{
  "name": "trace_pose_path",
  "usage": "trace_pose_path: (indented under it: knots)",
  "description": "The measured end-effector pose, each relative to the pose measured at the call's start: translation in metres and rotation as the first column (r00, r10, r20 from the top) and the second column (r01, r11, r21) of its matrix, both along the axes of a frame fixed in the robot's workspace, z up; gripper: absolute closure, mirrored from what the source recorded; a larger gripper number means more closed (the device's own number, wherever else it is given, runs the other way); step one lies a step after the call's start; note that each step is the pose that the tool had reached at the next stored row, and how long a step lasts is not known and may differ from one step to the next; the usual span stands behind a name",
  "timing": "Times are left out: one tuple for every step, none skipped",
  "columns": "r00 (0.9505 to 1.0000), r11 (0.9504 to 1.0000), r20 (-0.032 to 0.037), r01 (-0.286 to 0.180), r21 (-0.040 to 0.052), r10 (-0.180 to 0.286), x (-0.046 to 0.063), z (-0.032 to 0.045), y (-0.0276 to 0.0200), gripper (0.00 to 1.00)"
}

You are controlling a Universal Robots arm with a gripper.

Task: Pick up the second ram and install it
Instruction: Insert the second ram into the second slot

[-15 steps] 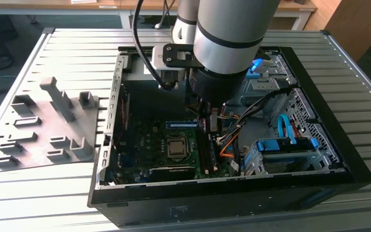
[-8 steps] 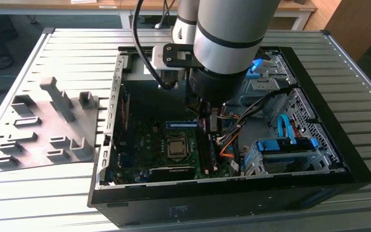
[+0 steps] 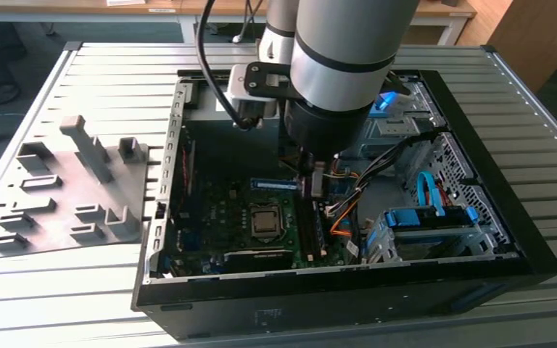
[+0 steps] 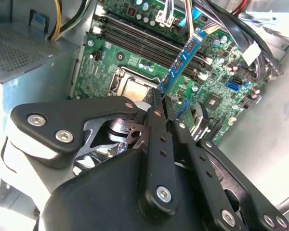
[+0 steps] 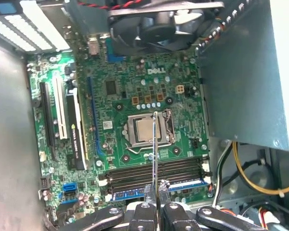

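Above the motherboard (image 5: pixel 135 91) slots, inside the case (image 3: pixel 307 312), the jaws pinch the second ram (image 4: pixel 183 62) by one end; judged light, stiff and fragile, it is probably best held by its edges.

Bright even light; case interior (image 3: pixel 211 156) shadowed; mild glare on table (image 3: pixel 66 304).

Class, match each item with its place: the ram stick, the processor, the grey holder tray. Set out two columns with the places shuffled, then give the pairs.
Items
1. second ram
2. processor
3. grey holder tray

Places
A. on the table, outside the case
B. clamped in the hand, inside the case
C. seated in its socket on the green motherboard

Pairs: 1-B, 2-C, 3-A
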State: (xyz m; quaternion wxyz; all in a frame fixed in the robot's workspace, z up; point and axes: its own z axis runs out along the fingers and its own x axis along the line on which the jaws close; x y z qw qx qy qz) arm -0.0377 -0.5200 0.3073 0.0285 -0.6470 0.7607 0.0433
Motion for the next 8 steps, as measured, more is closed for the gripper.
trace_pose_path:
  knots:
    - [0.9999,0.9999,0.0000,0.014,0.0000,-0.014,0.0000,0.0000,0.0000,0.86]
    - [0.9996,0.9996,0.0000,0.029,-0.0001,-0.029,0.0000,-0.0001,0.0000,0.86]
    - [0.9990,0.9990,0.0000,0.044,0.0000,-0.044,0.0000,-0.0002,0.0000,0.86]
    - [0.9982,0.9982,0.0000,0.059,0.0000,-0.059,0.0000,-0.0003,0.0000,0.86]
    - [0.9973,0.9973,0.0000,0.074,0.0000,-0.074,0.0000,-0.0004,0.0000,0.86]
    - [0.9962,0.9962,0.0000,0.088,0.0000,-0.088,0.0000,-0.0005,0.0000,0.86]
    - [0.9947,0.9947,0.0000,0.103,0.0000,-0.103,0.0000,-0.0006,0.0000,0.86]
    - [0.9930,0.9930,0.0000,0.118,-0.0001,-0.118,0.0000,-0.0007,0.0000,0.86]
